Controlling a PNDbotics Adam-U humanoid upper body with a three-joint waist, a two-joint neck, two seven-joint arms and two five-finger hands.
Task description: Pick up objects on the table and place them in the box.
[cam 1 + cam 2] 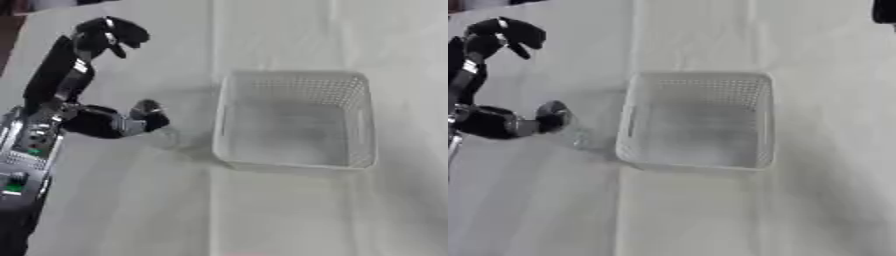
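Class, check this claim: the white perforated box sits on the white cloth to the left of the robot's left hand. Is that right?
Not quite. The white perforated box sits on the white cloth to the right of the left hand, not its left. The left eye view shows this.

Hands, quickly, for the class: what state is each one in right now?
Left hand: beside the basket; partly open.
Right hand: only a dark edge in the top corner; cannot be told.

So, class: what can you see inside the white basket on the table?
Inside the white basket only its bare floor and perforated walls show; nothing lies in it. The near wall hides a thin strip of floor behind it. The left hand is beside it, outside.
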